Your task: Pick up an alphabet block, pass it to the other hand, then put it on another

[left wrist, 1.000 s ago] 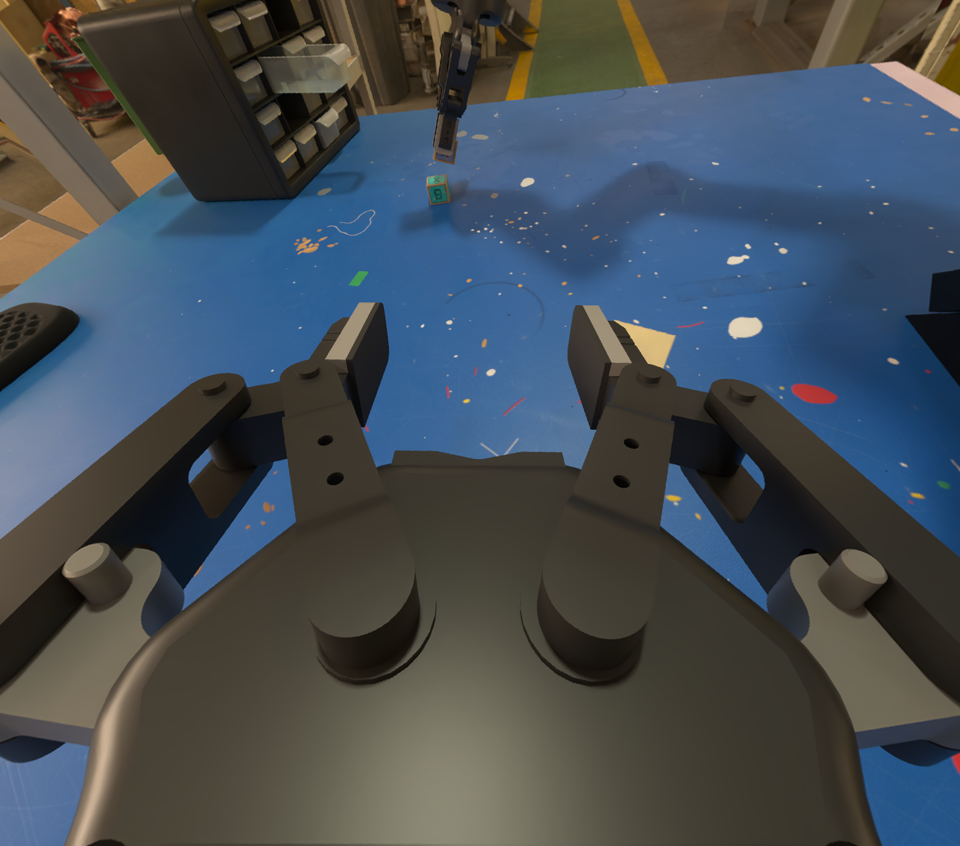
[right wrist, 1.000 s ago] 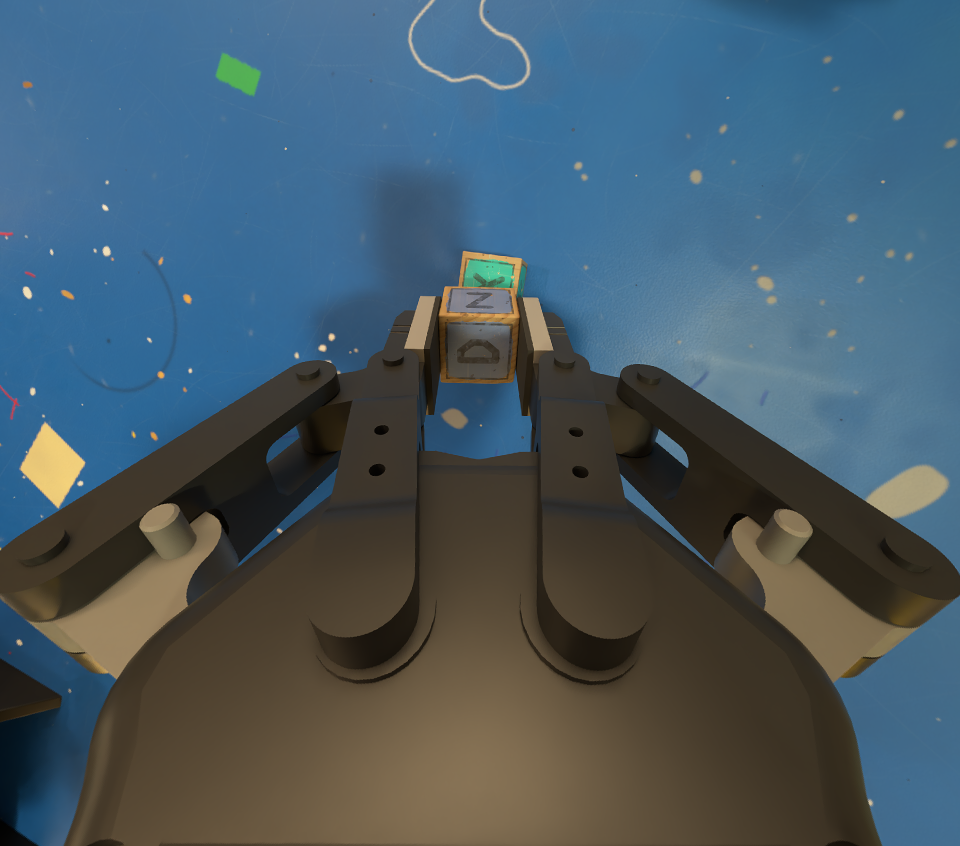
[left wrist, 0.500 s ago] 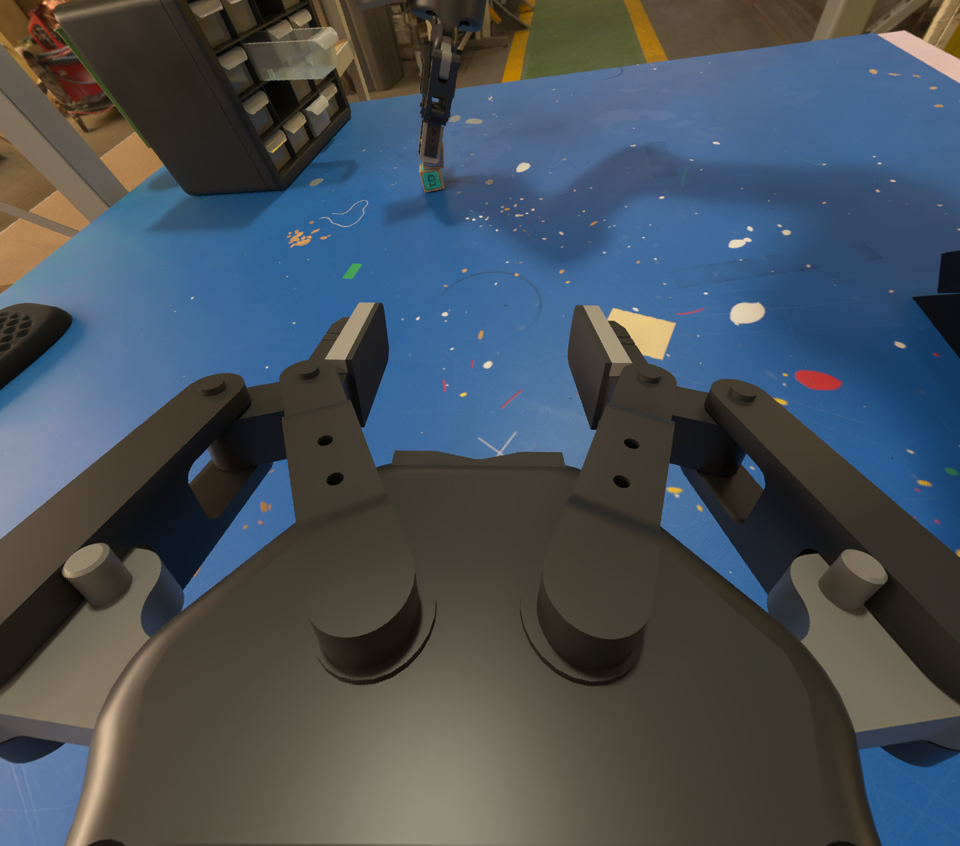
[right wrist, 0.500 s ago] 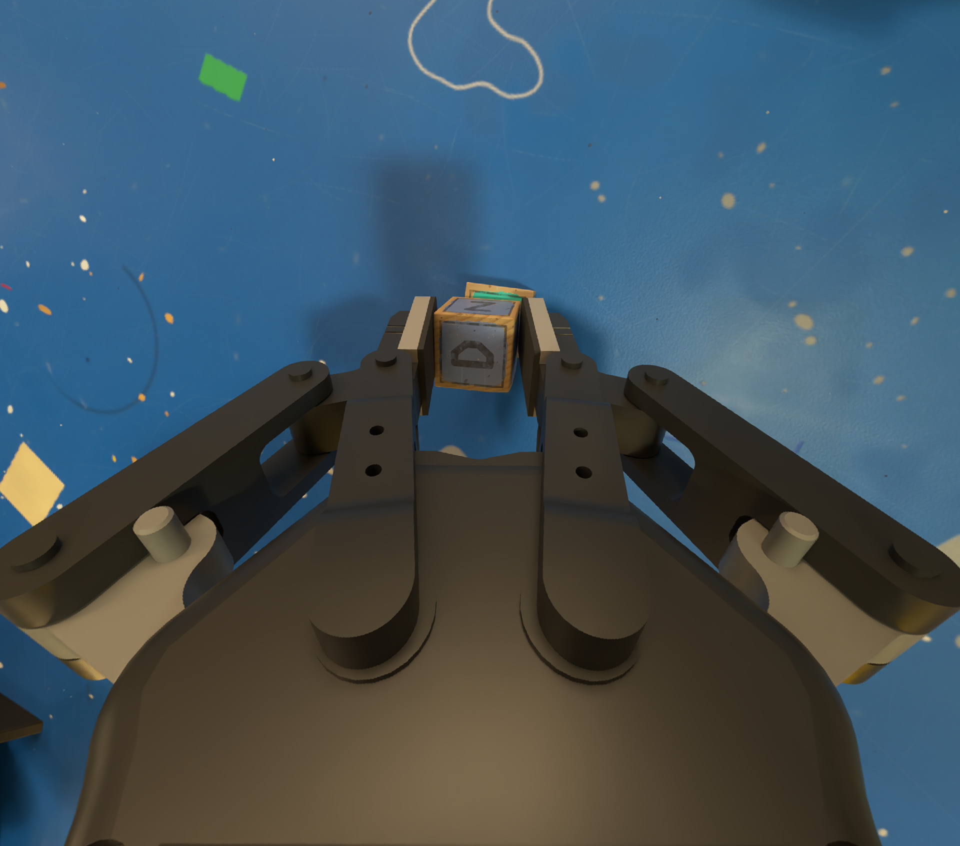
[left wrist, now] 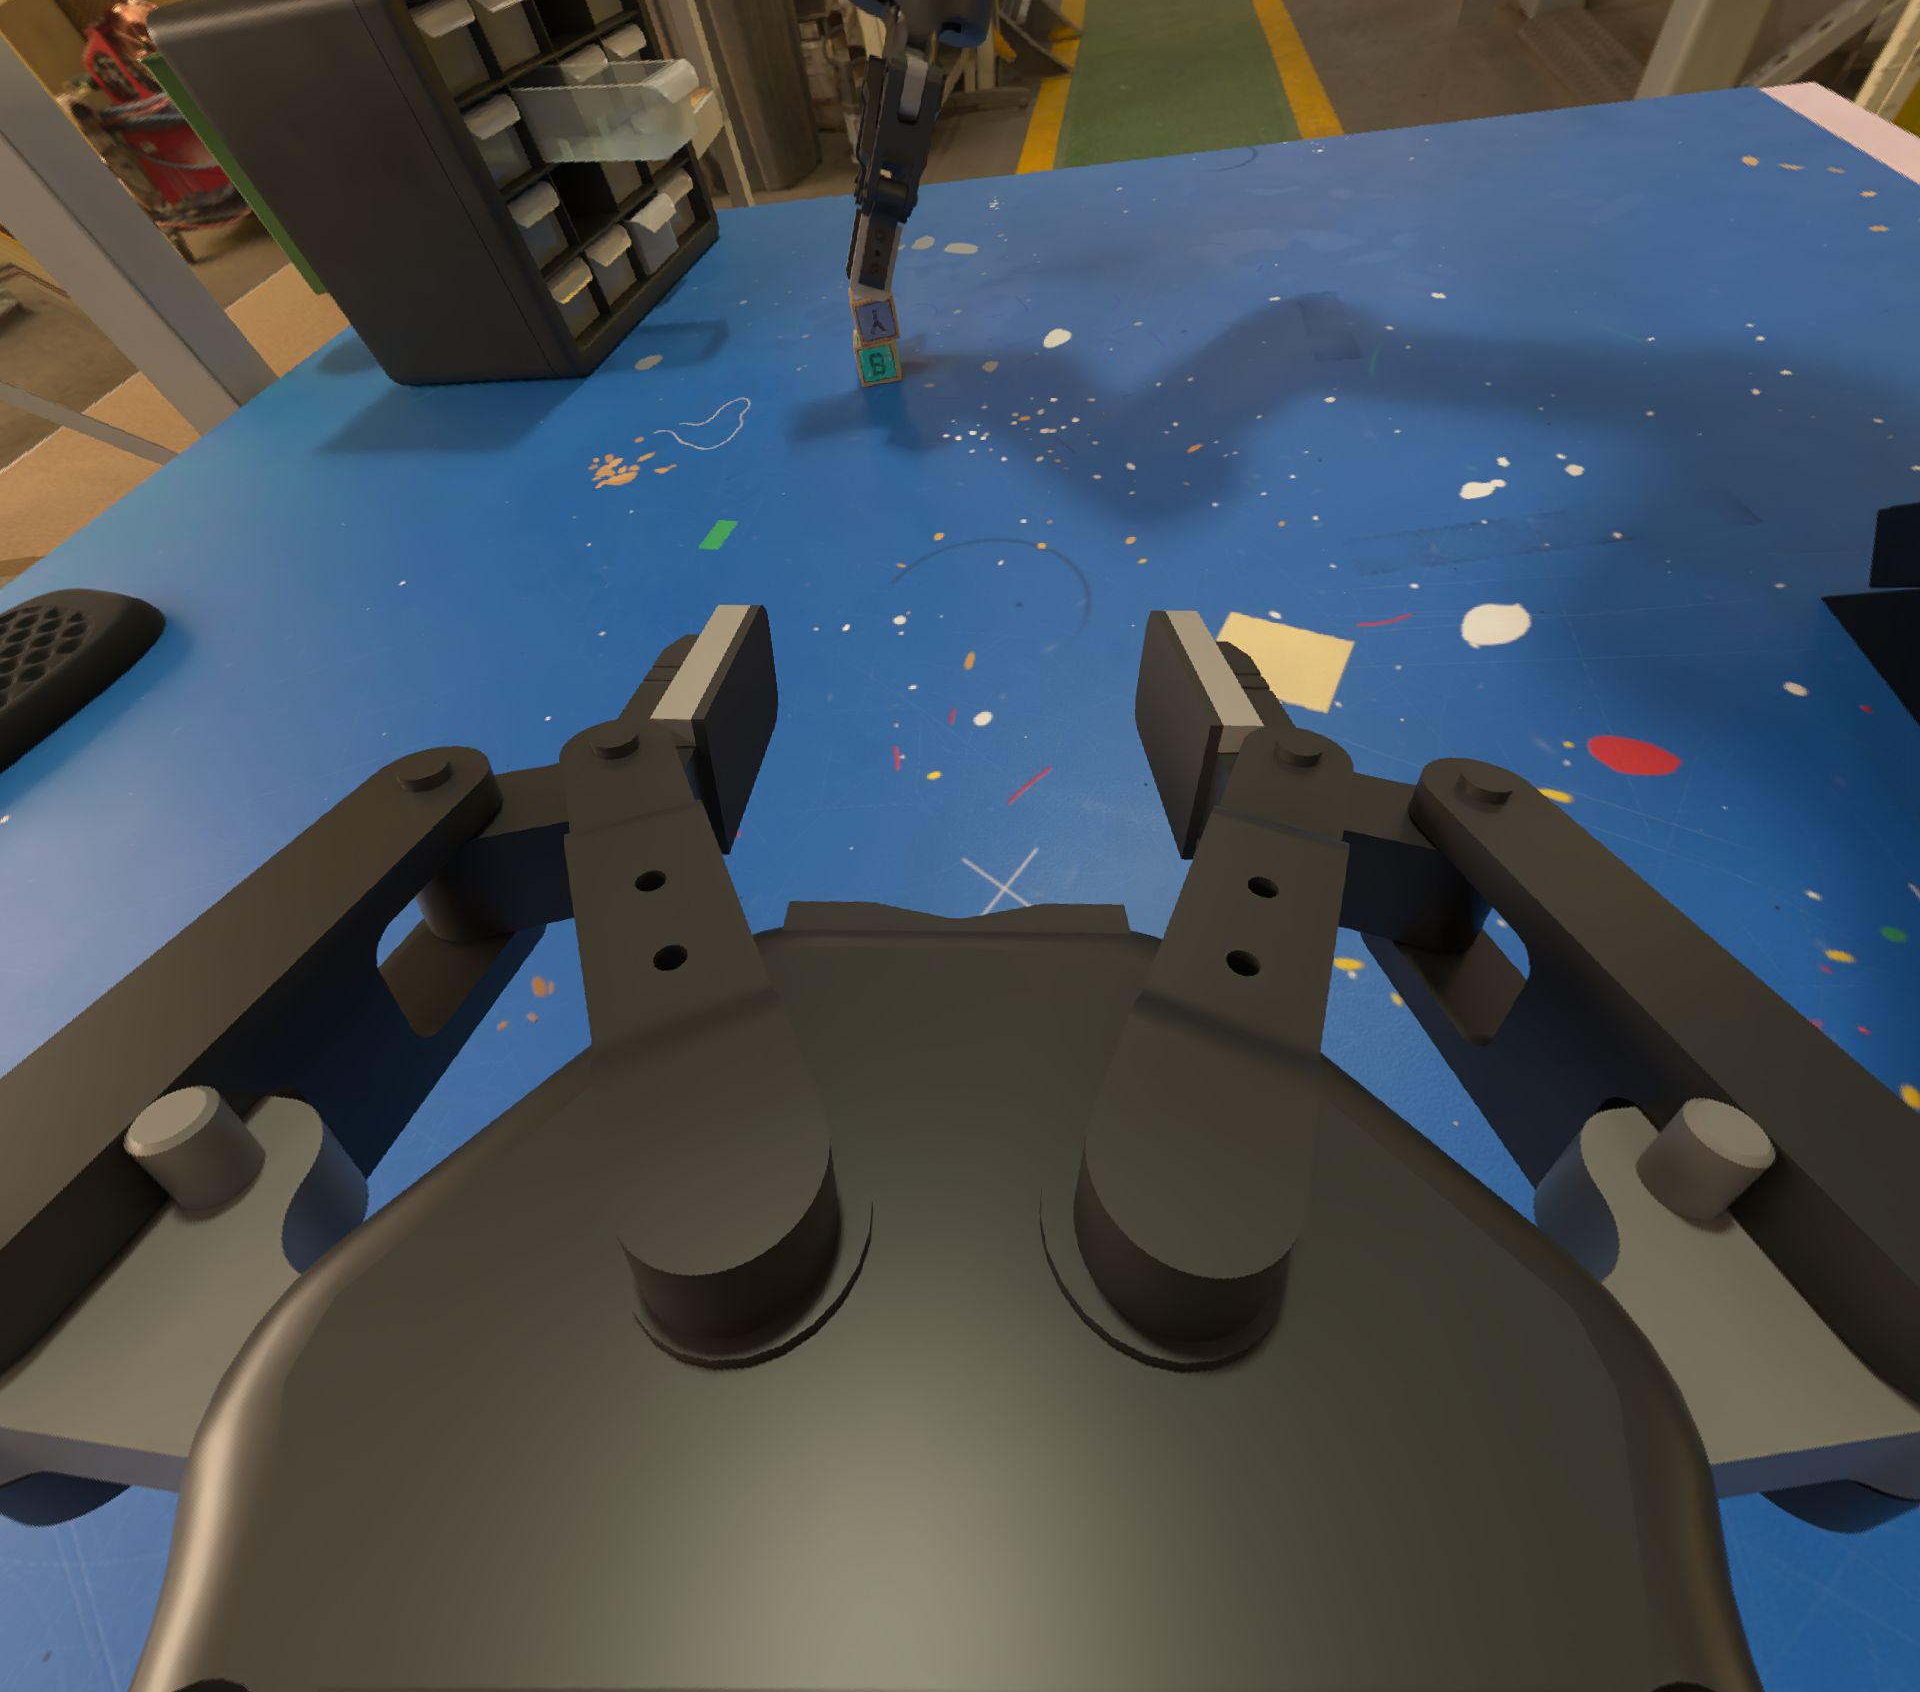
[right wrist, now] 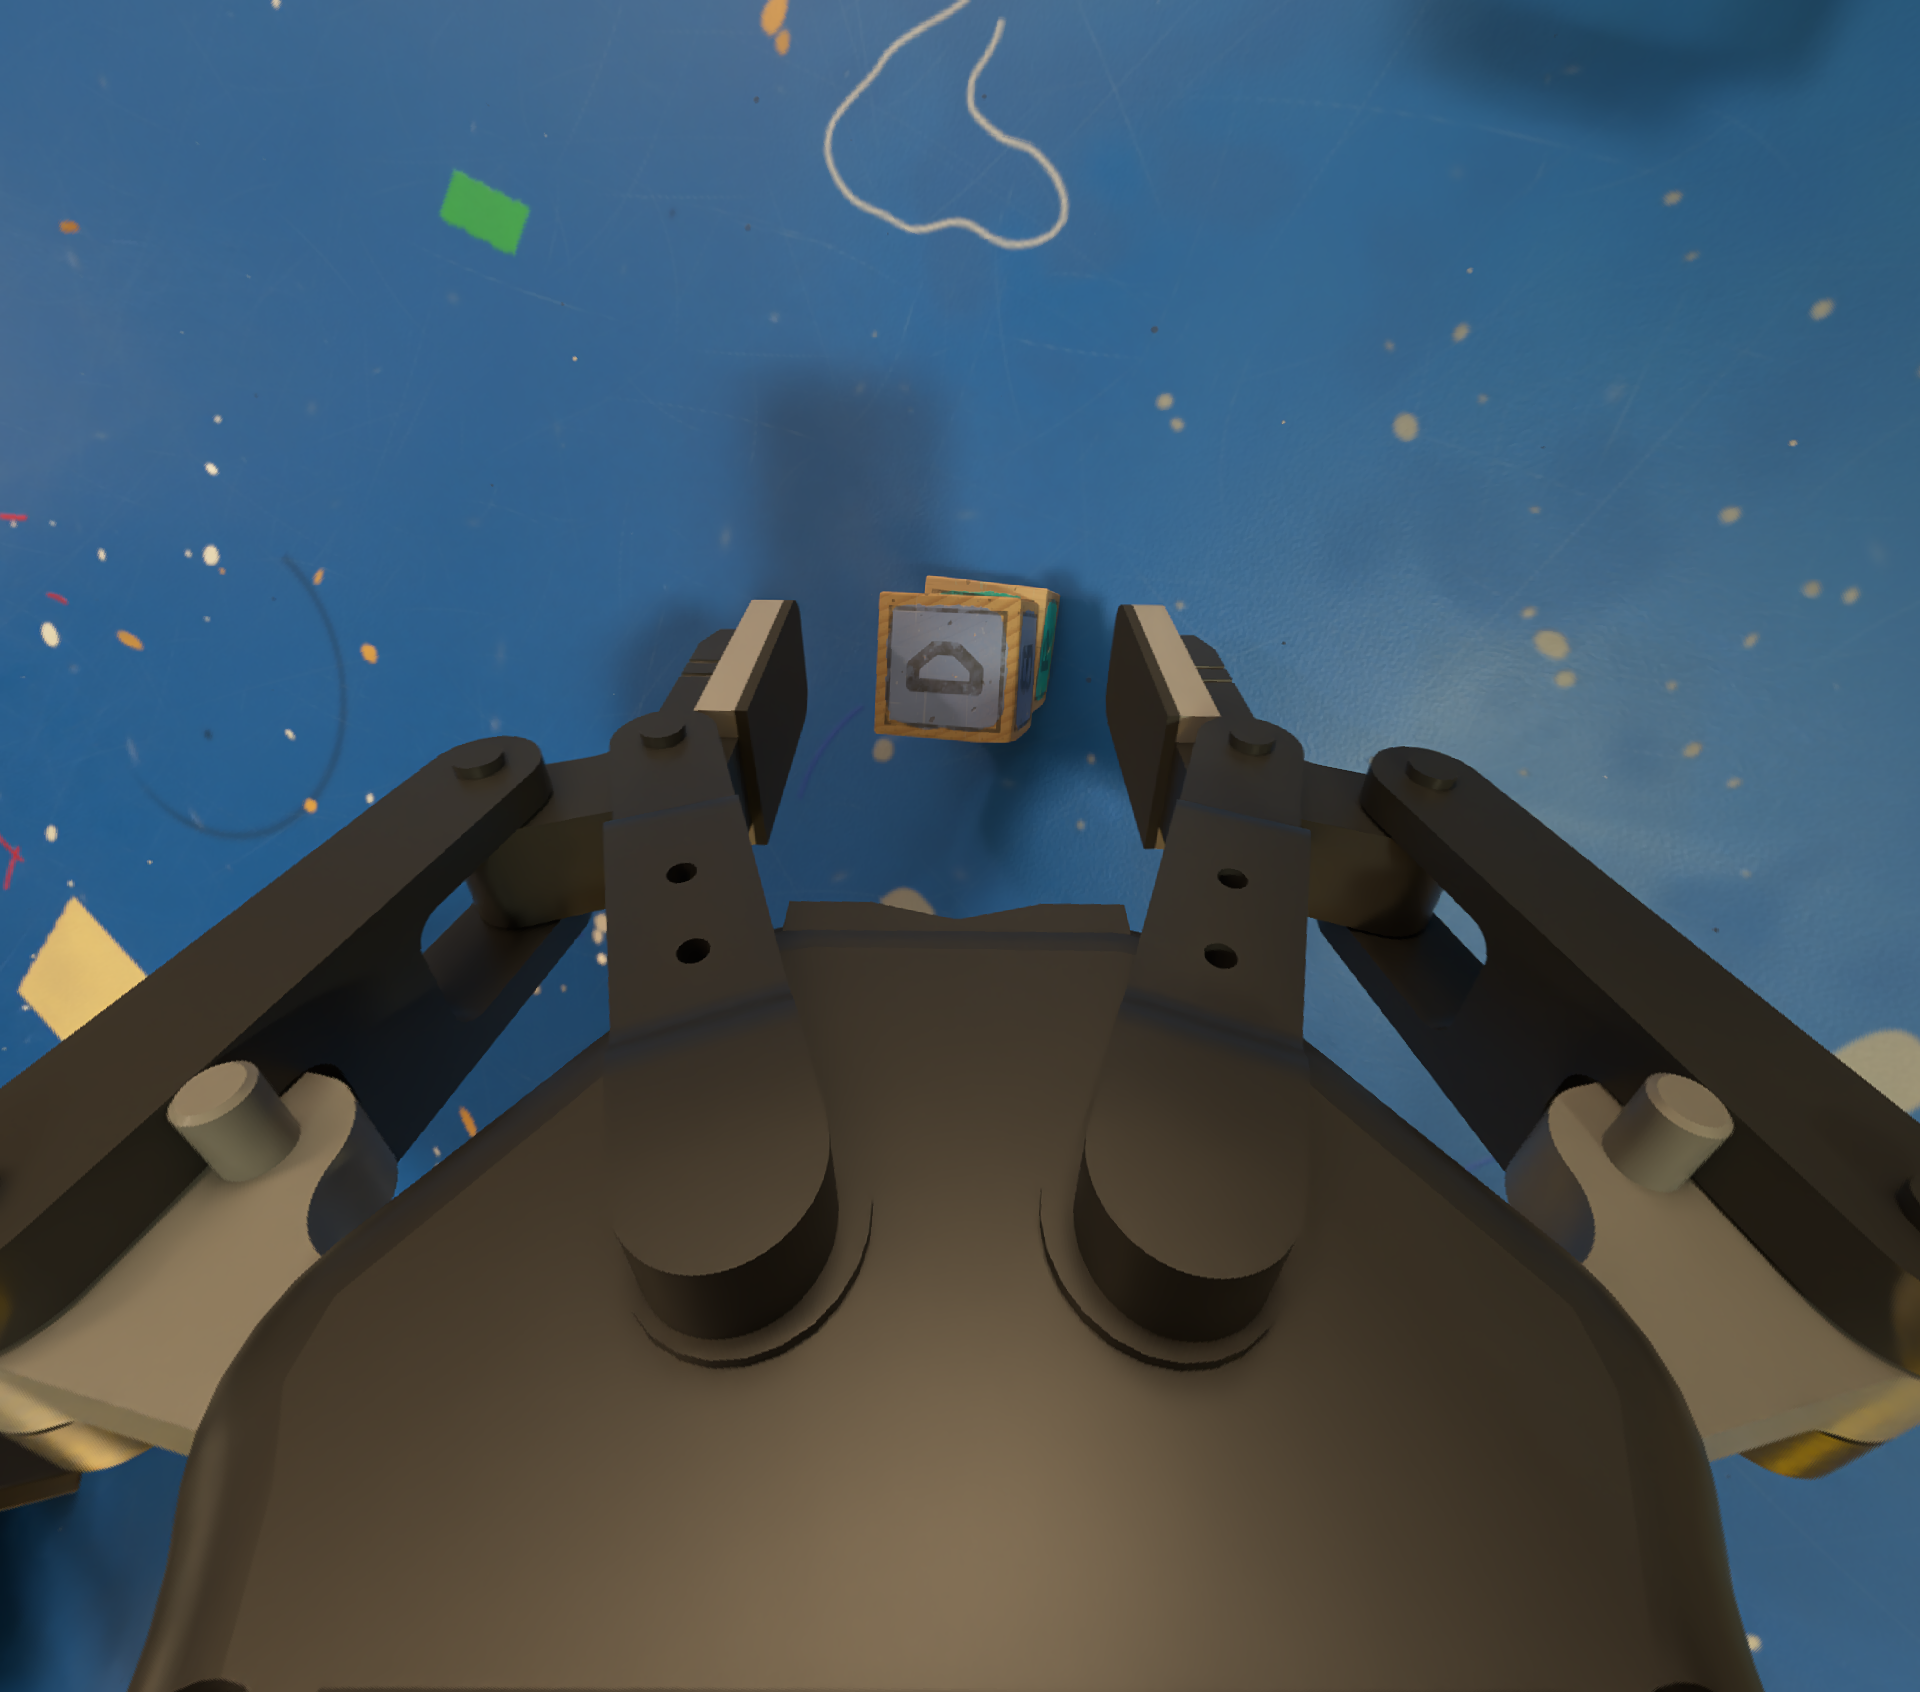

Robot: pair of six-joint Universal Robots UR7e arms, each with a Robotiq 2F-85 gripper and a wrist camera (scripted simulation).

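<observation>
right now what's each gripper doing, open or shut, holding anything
Left gripper: open, holding nothing, above the blue table.
Right gripper: open, fingers apart on either side of the grey block, which sits on the green block.

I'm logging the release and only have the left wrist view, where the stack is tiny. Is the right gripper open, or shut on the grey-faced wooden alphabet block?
Observer: Open. The right gripper has both fingers standing clear of the grey-faced wooden alphabet block.
Operator: Is it squarely on the other one?
Observer: Not quite, it seems. The green-faced wooden block underneath peeks out along the far and right edges.
</observation>
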